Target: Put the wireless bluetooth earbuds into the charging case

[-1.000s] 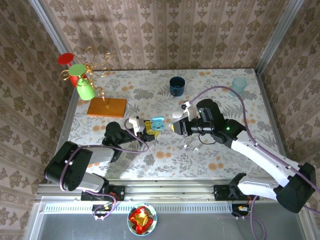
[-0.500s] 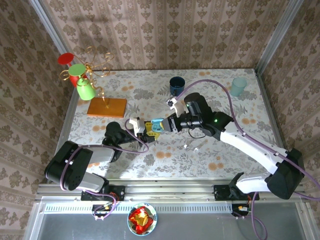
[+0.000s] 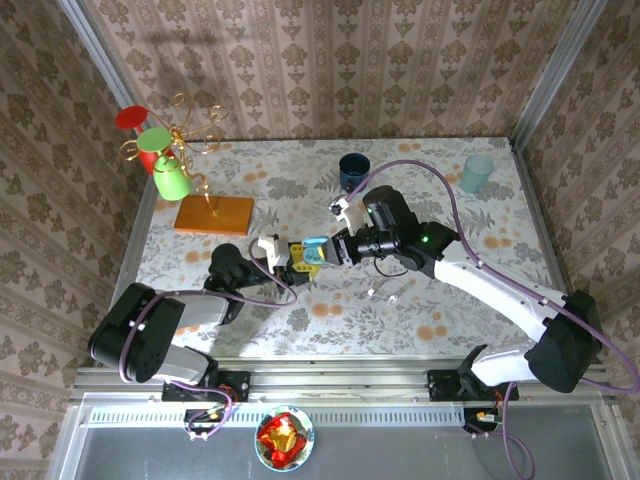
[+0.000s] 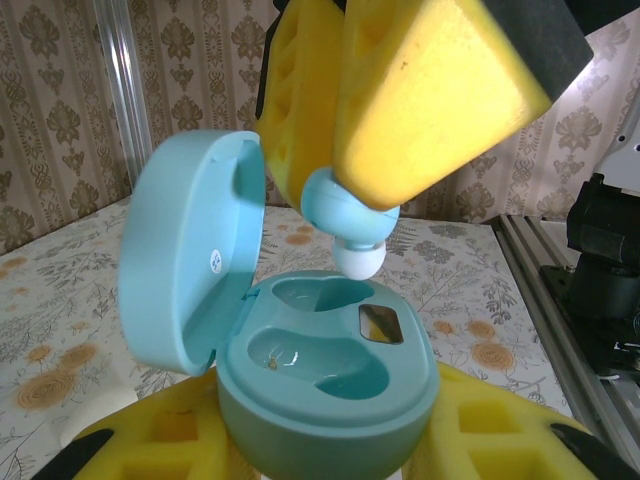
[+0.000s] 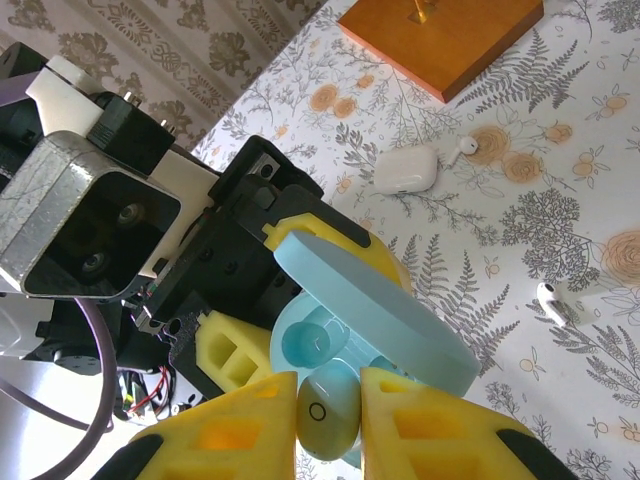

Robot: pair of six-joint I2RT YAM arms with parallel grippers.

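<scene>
Right gripper [image 3: 338, 249], overhead view: closed, set against the right side of the charging case [image 3: 315, 246]; what is pinched cannot be made out here.
Left gripper [image 3: 297, 258], overhead view: clamped on the charging case from the left, near the middle of the table [image 3: 250, 300].
White earbuds [image 3: 392, 296], overhead view: two tiny pieces lying loose on the table, near the right gripper.
Far side, overhead view: navy mug [image 3: 352, 170], pale cup [image 3: 477, 172], mug tree on an orange base [image 3: 214, 214].
Left gripper, left wrist view: yellow pads [image 4: 500, 435] seated on either side of the case body, gripping it.
Charging case, left wrist view: lid [image 4: 190, 265] swung open to the left; both wells bare.
Pale blue earbud [image 4: 350, 215], left wrist view: pinched between the right gripper's yellow pads, white tip down, just above the rear well (contact cannot be judged).
Right gripper, right wrist view: pads [image 5: 440, 435] closed on the pale blue earbud, the open lid just beyond.
Table, right wrist view: closed white case [image 5: 407, 170] with one white earbud just beside it; another white earbud well apart.
</scene>
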